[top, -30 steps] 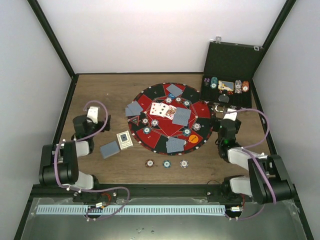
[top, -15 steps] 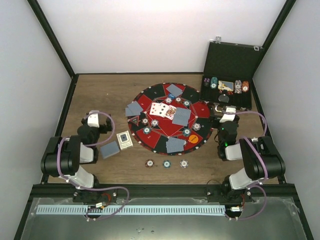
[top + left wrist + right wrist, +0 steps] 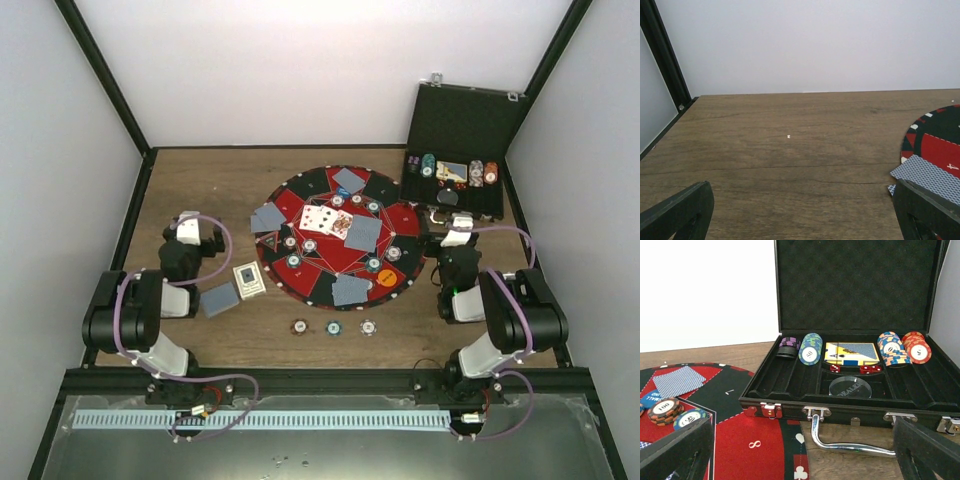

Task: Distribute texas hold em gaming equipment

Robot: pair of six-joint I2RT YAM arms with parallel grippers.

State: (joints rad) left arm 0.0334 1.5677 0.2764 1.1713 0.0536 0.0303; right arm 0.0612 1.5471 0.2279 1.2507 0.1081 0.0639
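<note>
My left gripper [image 3: 801, 200] is spread wide above the brown wood-grain table [image 3: 790, 150], with nothing between its black fingers [image 3: 682, 212]. My right gripper [image 3: 800, 440] is spread and empty too. It faces the black hinged case [image 3: 860, 285], which stands open at the far right of the table, its lid lined with dimpled foam.

The small rectangular playing cards with grey-blue cross-hatched backs [image 3: 363, 233] lie flat around the large round red-and-black mat [image 3: 310, 185], each with its long axis turned a different way. One [image 3: 927, 175] overhangs the mat's left rim, a corner pointing leftward. Another [image 3: 219, 298] lies off the mat on the wood near my left arm, its long axis roughly across the table. White-faced cards [image 3: 325, 220] are fanned at the mat's centre.

Three coin-sized striped poker chips [image 3: 333, 327] lie flat in a row on the wood just nearer than the mat. Short stacks [image 3: 662, 409] sit on the mat. In the case, chip stacks [image 3: 810, 349] lie on their sides in the slots, round faces toward my right camera. An orange button disc [image 3: 386, 276] lies flat on the mat's near-right part.
</note>
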